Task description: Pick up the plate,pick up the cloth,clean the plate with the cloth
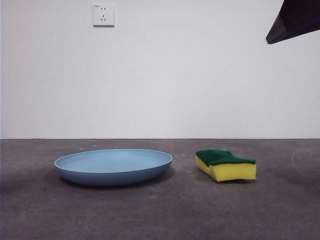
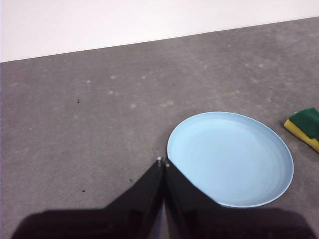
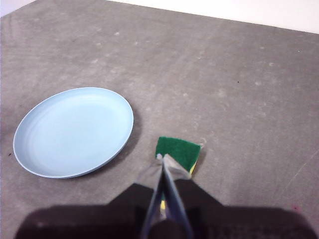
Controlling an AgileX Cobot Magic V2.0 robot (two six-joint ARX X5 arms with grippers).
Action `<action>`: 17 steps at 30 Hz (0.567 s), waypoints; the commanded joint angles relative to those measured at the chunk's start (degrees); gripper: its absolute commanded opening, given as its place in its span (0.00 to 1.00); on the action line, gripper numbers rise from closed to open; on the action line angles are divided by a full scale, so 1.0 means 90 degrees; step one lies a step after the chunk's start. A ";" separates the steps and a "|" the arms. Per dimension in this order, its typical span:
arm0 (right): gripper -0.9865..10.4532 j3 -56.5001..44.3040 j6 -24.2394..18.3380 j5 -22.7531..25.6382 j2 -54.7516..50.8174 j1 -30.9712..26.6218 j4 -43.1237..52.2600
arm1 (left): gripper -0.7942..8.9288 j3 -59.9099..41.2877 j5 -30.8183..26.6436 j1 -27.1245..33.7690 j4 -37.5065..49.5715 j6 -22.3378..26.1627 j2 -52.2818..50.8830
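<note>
The light-blue plate [image 1: 114, 165] lies flat on the grey table, left of centre. It also shows in the left wrist view [image 2: 230, 157] and the right wrist view [image 3: 74, 131]. The cloth [image 1: 225, 164], a yellow sponge with a green top, lies to the right of the plate, apart from it. My left gripper [image 2: 163, 162] is shut and empty, high above the table beside the plate's rim. My right gripper [image 3: 162, 158] is shut and empty, high above the cloth [image 3: 178, 151], partly hiding it. A black tip [image 1: 293, 21] of one arm shows at the front view's top right corner.
A white wall with a socket [image 1: 103, 14] stands behind the table. Bare grey table [image 1: 160, 210] lies in front of the plate and cloth.
</note>
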 commanded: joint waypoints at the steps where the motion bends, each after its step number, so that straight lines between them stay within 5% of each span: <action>1: 0.09 -0.0039 0.0010 0.0017 -0.0012 0.0002 0.0036 | 0.08 -0.0029 -0.0022 -0.0010 0.0005 -0.0019 -0.0005; 7: 0.09 -0.0039 0.0010 0.0017 -0.0012 0.0002 0.0036 | 0.08 -0.0032 -0.0034 0.0010 0.0012 0.0197 -0.0044; 17: 0.09 -0.0039 0.0010 0.0017 -0.0012 0.0002 0.0036 | 0.08 -0.1105 0.0716 0.1258 0.0568 0.0175 -0.1307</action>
